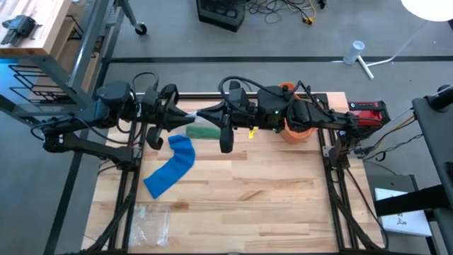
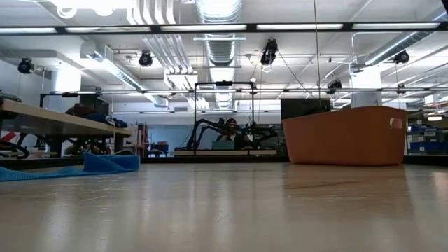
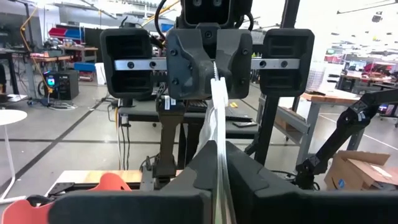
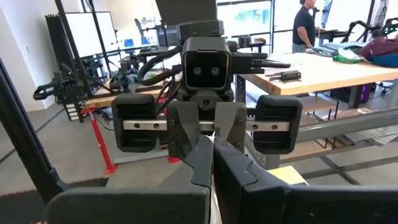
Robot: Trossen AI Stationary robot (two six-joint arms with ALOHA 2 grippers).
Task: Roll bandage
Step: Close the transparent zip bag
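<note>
step: we judge we are mid-task, with a green bandage (image 3: 217, 118) in a clear plastic wrapper held in the air between both grippers above the back of the table (image 1: 269, 205); rolling not yet visible
left gripper (image 1: 185, 117): fingers clenched on the edge of the clear plastic wrapper; faces the other arm
right gripper (image 1: 202, 115): fingers clenched on the wrapper too; the two tips nearly meet in the high view
bandage vs jaws: wrapper runs straight from our left fingers (image 3: 249, 180) to the opposite jaws; pinched between both pairs, lifted off the wood
blue bandage (image 1: 172, 168): lies loose on the table in front of the left gripper; untouched
green bandage (image 1: 203, 131): hangs in its wrapper below the grippers
orange bin (image 2: 344, 135): back right; well apart
plastic wrap (image 1: 150, 221): near the front left edge
next move: we reckon the green bandage must come out of its wrapper before it can be rolled
</note>
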